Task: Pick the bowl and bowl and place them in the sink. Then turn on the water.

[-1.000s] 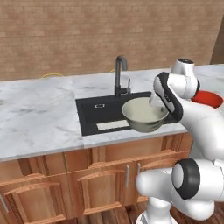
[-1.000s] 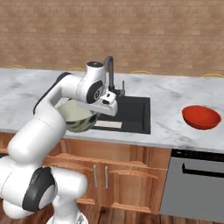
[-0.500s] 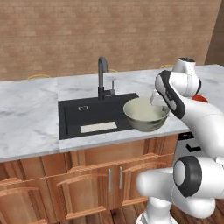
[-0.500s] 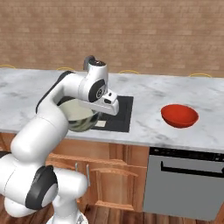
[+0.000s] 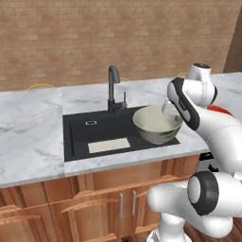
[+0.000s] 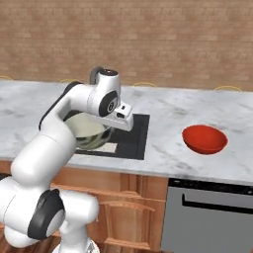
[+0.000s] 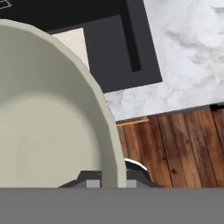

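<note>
The cream-beige bowl hangs level over the right front corner of the black sink, and my gripper is shut on its right rim. From the right base view the same bowl sits half behind my arm, with the gripper at its rim over the sink. Most of the hand view is the bowl's inside, and its rim runs between my fingertips; the gripper holds it. The red bowl rests on the counter right of the sink. The faucet runs no water.
A pale flat rectangle lies on the sink floor. Grey marble counter extends left and right of the basin. Wooden cabinets and a dishwasher front stand below. A brick wall backs the counter.
The whole scene has shifted left in both base views, so the base has driven right. The cream bowl stays held in the gripper, now over the sink's right front corner.
</note>
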Controlling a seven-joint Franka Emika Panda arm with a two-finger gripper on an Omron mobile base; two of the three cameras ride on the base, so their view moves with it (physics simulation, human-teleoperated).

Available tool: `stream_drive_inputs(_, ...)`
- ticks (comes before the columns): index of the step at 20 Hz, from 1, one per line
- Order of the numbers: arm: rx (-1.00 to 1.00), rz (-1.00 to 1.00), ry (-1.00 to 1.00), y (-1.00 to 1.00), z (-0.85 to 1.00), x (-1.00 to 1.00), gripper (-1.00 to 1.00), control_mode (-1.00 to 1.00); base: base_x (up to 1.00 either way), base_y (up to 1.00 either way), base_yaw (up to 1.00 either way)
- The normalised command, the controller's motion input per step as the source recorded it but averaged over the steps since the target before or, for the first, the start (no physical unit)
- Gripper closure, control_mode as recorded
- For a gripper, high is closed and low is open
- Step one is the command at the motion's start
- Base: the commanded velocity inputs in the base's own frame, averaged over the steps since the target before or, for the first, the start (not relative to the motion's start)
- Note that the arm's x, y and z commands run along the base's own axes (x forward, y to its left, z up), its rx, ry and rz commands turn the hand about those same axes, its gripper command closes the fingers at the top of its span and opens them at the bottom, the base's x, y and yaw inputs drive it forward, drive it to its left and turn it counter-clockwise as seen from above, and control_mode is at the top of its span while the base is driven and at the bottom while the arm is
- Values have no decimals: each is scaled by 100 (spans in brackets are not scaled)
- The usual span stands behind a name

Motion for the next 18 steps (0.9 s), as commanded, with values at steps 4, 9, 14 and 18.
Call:
stream_drive_inputs(4,0,0,0,0,0,0,100,100,65,-21,0)
stream_drive_inputs(9,0,0,0,0,0,0,100,100,67,-29,0)
stream_drive_inputs(14,0,0,0,0,0,0,100,100,54,-36,-1)
stream_drive_inputs(18,0,0,0,0,0,0,100,100,36,-25,0)
